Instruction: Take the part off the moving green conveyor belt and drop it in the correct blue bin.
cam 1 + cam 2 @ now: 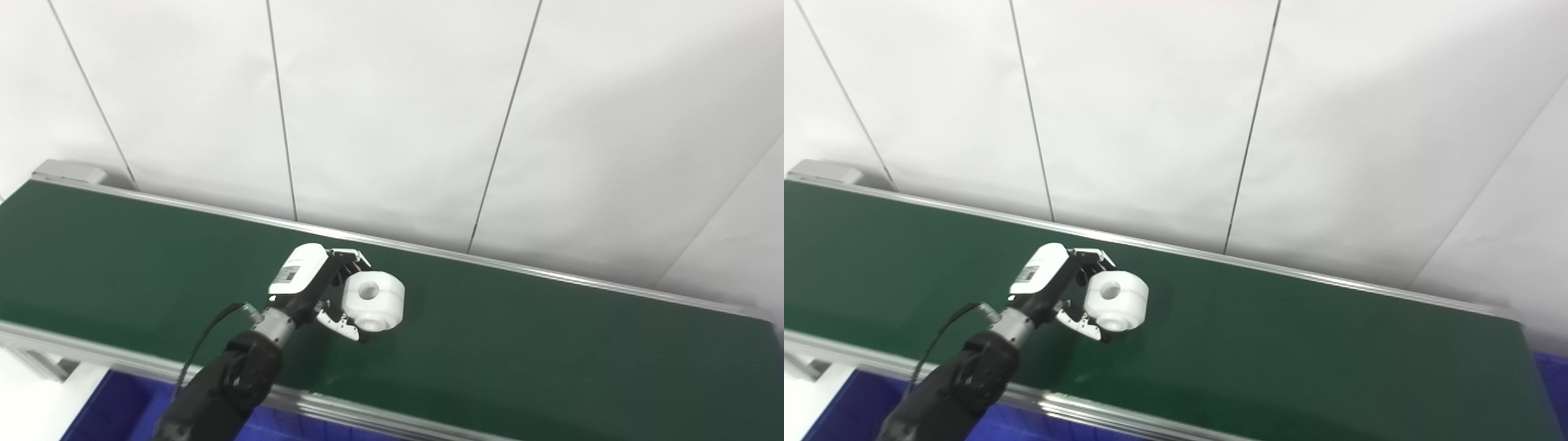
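Observation:
A white round part (373,300) with a hole in its top face is over the middle of the green conveyor belt (551,343). My left hand (321,285) reaches in from the lower left and is shut on the part (1116,301): fingers (350,258) lie along its far side and the thumb (343,327) presses its near side. Whether the part touches the belt or hangs just above it I cannot tell. My right hand is out of both views.
A blue bin (119,404) shows below the belt's near metal rail (343,407) at the bottom left. Another patch of blue bin (1552,373) peeks past the belt's right end. A white panelled wall (392,110) stands right behind the belt.

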Controlling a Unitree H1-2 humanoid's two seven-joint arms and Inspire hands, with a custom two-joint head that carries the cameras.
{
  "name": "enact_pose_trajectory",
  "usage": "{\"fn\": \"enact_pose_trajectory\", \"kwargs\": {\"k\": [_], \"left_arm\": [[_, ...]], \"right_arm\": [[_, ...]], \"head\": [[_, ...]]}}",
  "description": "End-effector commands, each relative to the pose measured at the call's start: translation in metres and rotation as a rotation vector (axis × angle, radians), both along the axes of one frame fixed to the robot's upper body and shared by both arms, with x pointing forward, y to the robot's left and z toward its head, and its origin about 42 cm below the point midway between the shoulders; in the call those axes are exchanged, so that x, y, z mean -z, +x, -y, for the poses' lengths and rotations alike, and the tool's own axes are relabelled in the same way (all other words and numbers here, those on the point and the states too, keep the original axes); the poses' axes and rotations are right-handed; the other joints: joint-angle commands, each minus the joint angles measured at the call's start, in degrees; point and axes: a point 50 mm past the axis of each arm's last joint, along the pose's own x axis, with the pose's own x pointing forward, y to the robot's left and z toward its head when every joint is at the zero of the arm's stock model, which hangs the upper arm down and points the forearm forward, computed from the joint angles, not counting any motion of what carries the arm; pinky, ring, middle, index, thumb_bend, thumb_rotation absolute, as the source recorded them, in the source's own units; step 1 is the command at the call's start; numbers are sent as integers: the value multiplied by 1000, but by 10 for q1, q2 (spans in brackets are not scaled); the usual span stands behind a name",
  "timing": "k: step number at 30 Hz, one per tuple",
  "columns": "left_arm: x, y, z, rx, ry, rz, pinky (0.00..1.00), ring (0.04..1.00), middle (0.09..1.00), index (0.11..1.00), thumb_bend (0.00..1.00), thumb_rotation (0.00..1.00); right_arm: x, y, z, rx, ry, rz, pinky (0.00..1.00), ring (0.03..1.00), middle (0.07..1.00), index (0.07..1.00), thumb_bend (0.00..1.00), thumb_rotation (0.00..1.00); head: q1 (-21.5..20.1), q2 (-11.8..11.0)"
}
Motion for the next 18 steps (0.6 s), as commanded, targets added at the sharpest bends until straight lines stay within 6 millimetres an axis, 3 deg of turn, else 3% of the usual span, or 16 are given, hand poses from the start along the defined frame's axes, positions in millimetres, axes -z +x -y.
{"fn": "enact_pose_trajectory", "kwargs": {"k": [1, 5, 6, 7, 8, 9, 10, 11, 12, 14, 18], "left_arm": [[-25, -8, -23, -7, 6, 50, 387, 451, 486, 485, 523, 0], [-47, -42, -38, 1, 15, 55, 372, 443, 491, 481, 522, 0], [-54, -54, -42, 1, 21, 58, 364, 437, 490, 481, 522, 0], [-59, -61, -45, 0, 26, 58, 343, 418, 484, 486, 523, 0], [-64, -72, -49, -3, 26, 56, 341, 417, 483, 486, 523, 0], [-67, -79, -51, -5, 27, 54, 318, 386, 461, 497, 522, 0], [-70, -90, -54, -8, 33, 48, 322, 388, 460, 501, 522, 0], [-73, -98, -56, -10, 37, 44, 311, 377, 454, 506, 521, 0], [-75, -108, -57, -12, 43, 39, 305, 370, 450, 510, 520, 0], [-78, -120, -56, -13, 49, 34, 311, 375, 448, 509, 520, 0], [-80, -148, -53, -11, 83, 8, 334, 400, 462, 503, 522, 0]], "right_arm": [[-8, -1, -2, -7, 13, 13, 1000, 1000, 978, 1000, 779, 1000], [-15, -1, 0, -9, 15, 16, 1000, 1000, 981, 1000, 765, 1000], [-18, 0, 2, -10, 19, 16, 1000, 1000, 983, 1000, 765, 1000], [-19, 0, 3, -10, 23, 16, 1000, 1000, 987, 1000, 765, 1000], [-22, 0, 5, -11, 30, 16, 1000, 1000, 987, 1000, 765, 1000], [-23, 1, 7, -12, 34, 16, 1000, 1000, 994, 1000, 769, 1000], [-26, 2, 9, -11, 38, 15, 1000, 1000, 997, 1000, 770, 1000], [-28, 2, 11, -11, 40, 15, 1000, 1000, 999, 1000, 771, 1000], [-31, 3, 12, -9, 48, 18, 1000, 1000, 1000, 1000, 772, 1000], [-34, 5, 16, -8, 61, 22, 1000, 1000, 1000, 1000, 782, 1000], [-38, 9, 29, -9, 71, 24, 1000, 1000, 994, 1000, 791, 1000]], "head": [[5, 2], [31, 23], [49, 42], [49, 42], [68, 64], [68, 64], [93, 80], [93, 80], [123, 98], [147, 111], [191, 124]]}}
